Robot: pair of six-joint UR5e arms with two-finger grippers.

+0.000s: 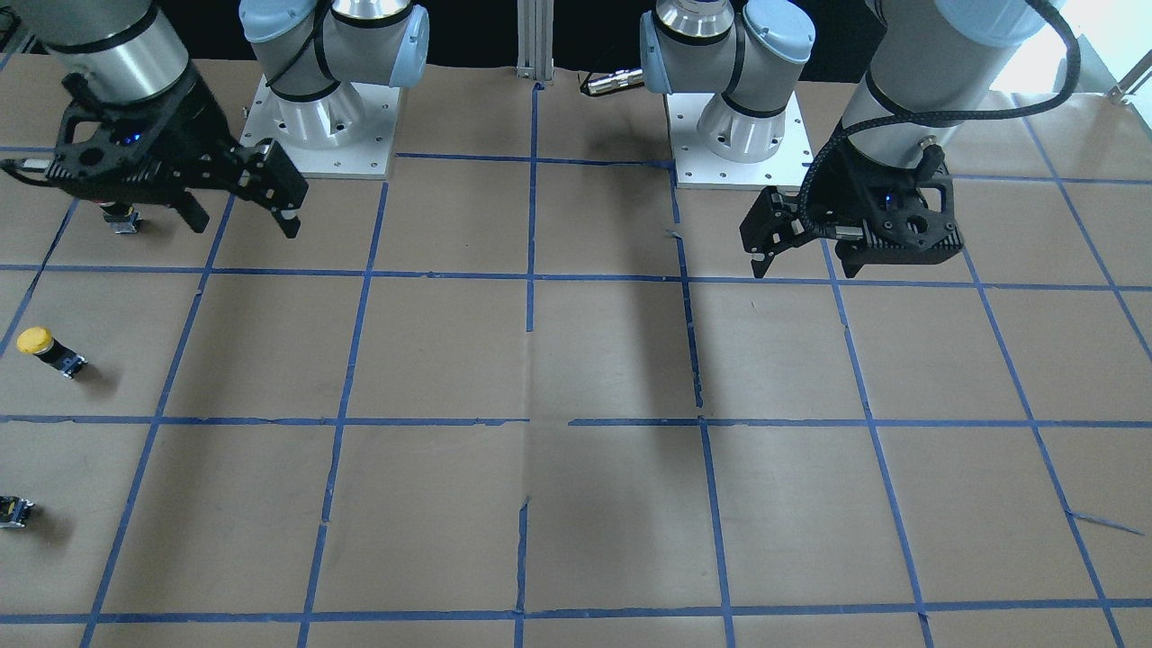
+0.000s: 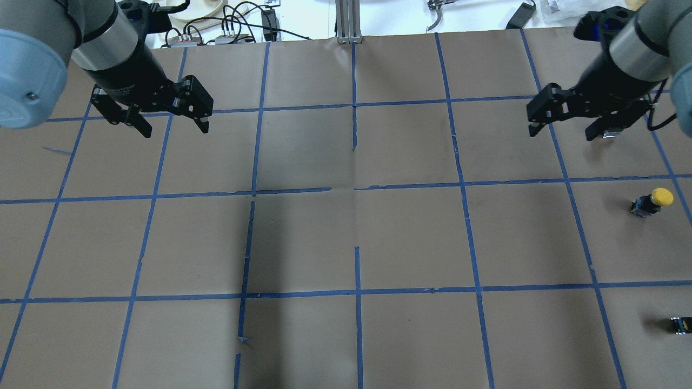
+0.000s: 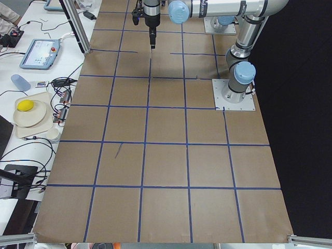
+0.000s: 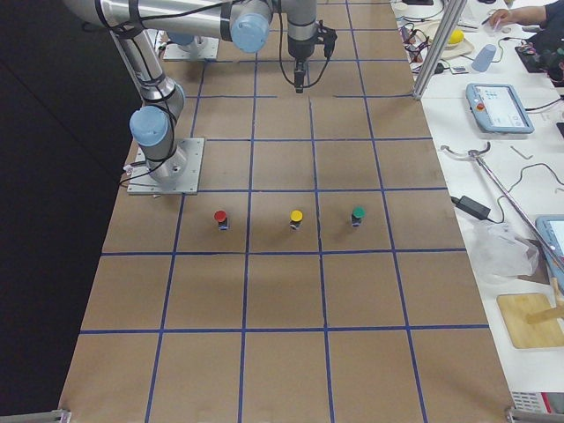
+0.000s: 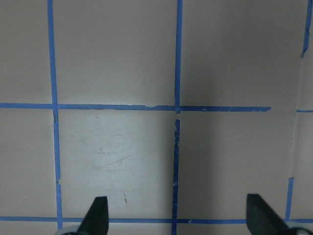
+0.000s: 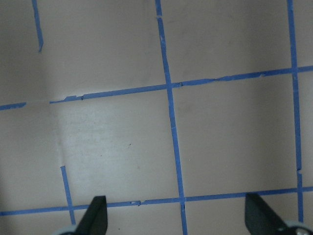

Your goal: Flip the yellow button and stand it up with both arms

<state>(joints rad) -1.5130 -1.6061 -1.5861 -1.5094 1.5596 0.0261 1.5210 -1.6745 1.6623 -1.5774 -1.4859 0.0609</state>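
Overhead exterior view showed, at the far left, the left gripper (image 2: 175, 132) hanging above the table (image 2: 303, 243), its two fingers spread wide with nothing between them. Brown paper covered the table, and blue tape (image 2: 354, 70) divided it into squares. At the far edge, in the middle, stood an aluminium post (image 2: 346, 21), and left of it lay a bunch of dark cables (image 2: 232, 27). Any writing there was too small to read.

Farther right, the right gripper (image 2: 562, 135) hung over the far right squares, also with the fingers spread and holding nothing. Under it sat a small grey-black piece (image 1: 123, 221), mostly covered by the gripper, so its kind could not be told.

The yellow button (image 2: 651, 202) was in the next square nearer, close to the right edge of the picture and apart from the gripper. Only bare paper and one tape line lay between them. It had a round yellow cap, a black round body and a grey-black block at the end. The cap pointed right and far in this view. The button stood upright. Even nearer, at the right edge, lay a small black block (image 2: 680, 324).
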